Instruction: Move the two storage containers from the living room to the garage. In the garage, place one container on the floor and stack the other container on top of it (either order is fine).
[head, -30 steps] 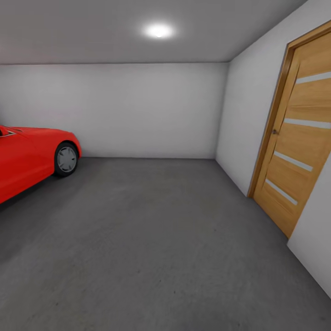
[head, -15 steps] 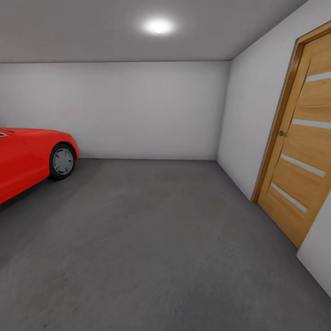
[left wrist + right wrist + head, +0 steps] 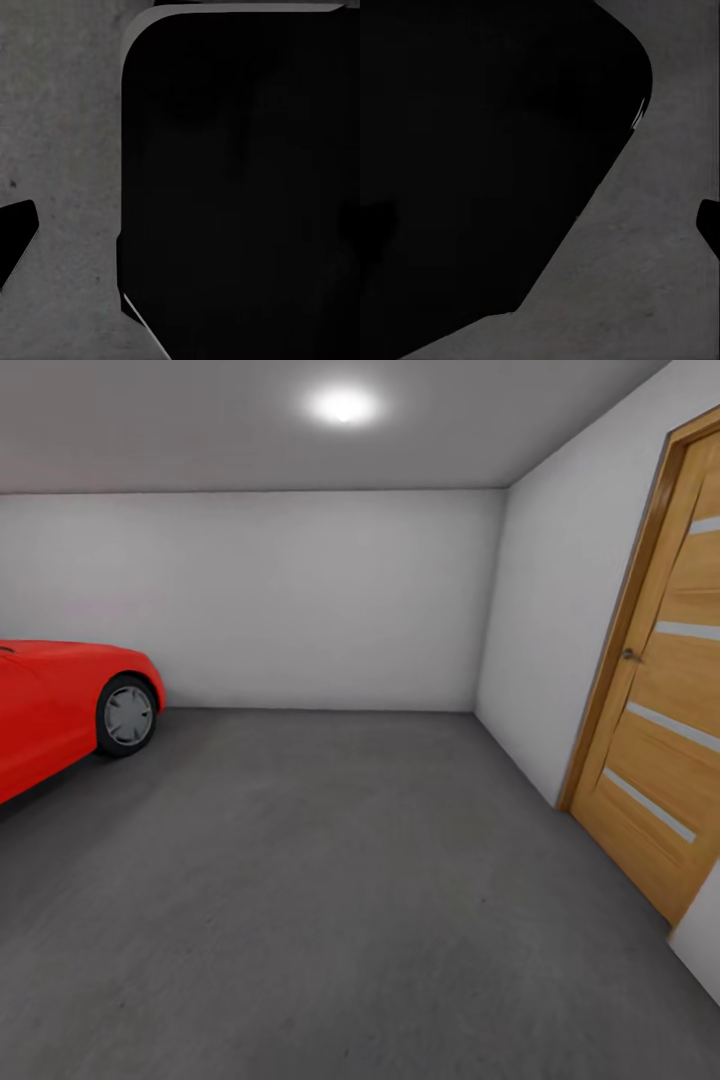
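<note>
I am in the garage, and the head view looks over its dark grey concrete floor point(image 3: 340, 880) toward a white back wall point(image 3: 300, 600). The two storage containers and the living room are out of view. In the left wrist view a dark fingertip point(image 3: 15, 244) pokes in over the floor point(image 3: 67, 150), beside a large black body point(image 3: 240, 180). The right wrist view shows another dark fingertip point(image 3: 709, 223) over the floor point(image 3: 637, 285), beside a similar black mass point(image 3: 480, 150). Neither wrist view reveals how the jaws stand.
A red car point(image 3: 50, 705) is parked at the left, its front wheel point(image 3: 128, 715) facing me. A wood-panelled door point(image 3: 670, 730) is set in the white right wall point(image 3: 560, 610). A ceiling light point(image 3: 343, 405) glows overhead. Open floor stretches between car and door.
The whole head view has shifted: the car slides left, the door slides right and the light rises, so the camera has advanced into the garage.
</note>
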### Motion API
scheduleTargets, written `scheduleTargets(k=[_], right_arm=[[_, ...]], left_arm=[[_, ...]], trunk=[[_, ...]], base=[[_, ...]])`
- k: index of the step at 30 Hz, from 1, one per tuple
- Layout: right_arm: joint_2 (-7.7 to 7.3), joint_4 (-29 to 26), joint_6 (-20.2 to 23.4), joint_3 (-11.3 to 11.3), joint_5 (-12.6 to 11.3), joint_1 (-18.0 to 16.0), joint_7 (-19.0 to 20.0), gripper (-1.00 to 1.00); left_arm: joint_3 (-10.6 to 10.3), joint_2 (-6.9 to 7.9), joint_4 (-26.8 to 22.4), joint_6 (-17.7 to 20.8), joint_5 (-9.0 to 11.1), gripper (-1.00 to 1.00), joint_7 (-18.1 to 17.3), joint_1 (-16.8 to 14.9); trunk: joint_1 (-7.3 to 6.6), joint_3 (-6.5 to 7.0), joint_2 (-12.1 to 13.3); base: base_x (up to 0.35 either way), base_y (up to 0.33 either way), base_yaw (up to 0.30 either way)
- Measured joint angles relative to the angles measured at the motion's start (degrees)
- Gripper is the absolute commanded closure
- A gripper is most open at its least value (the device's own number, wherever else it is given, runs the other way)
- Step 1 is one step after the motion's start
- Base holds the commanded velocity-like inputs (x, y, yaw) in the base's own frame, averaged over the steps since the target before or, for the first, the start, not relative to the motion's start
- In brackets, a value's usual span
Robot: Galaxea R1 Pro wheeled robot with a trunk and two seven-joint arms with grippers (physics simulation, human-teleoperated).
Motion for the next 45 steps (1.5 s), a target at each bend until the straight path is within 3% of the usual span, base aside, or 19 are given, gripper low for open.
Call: scheduleTargets(k=[45], right_arm=[[-0.46,0.0,-0.3,0.0,0.0,0.0,0.0,-1.00]], left_arm=[[0.0,-0.07,0.0,-0.1,0.0,-1.00,0.0,0.0]], trunk=[[0.00,0.00,0.0]], base=[[0.323,0.000,-0.001]])
